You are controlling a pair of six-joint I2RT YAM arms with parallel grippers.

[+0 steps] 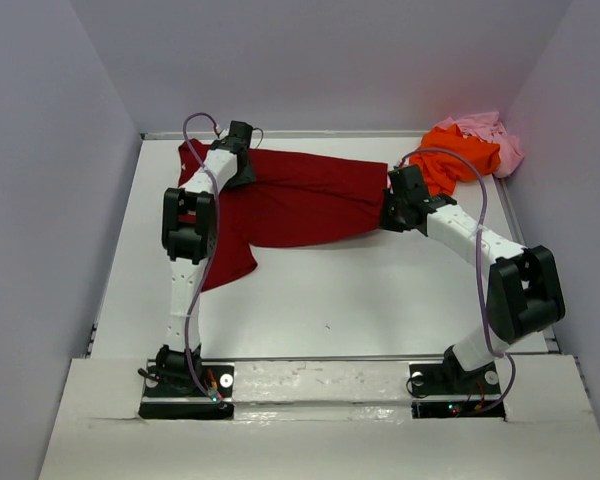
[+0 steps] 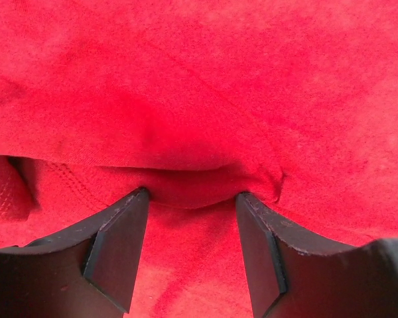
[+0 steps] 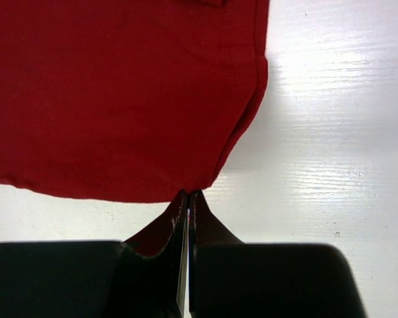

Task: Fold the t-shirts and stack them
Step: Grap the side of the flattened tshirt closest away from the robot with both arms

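Observation:
The dark red t-shirt (image 1: 300,200) lies spread across the far half of the white table, with one part hanging toward the front left. My left gripper (image 1: 238,135) is over its far left end. In the left wrist view the left gripper (image 2: 192,193) is open, its tips resting on a fold of the red cloth (image 2: 199,86). My right gripper (image 1: 392,212) is at the shirt's right edge. In the right wrist view it (image 3: 188,193) is shut on the shirt's corner (image 3: 119,99). The bright orange t-shirt (image 1: 460,160) and pale pink t-shirt (image 1: 490,135) lie crumpled at the far right corner.
The white table (image 1: 360,290) shows bare in front of the red shirt and also in the right wrist view (image 3: 331,132). Grey walls close in the left, far and right sides. Both arm bases stand at the near edge.

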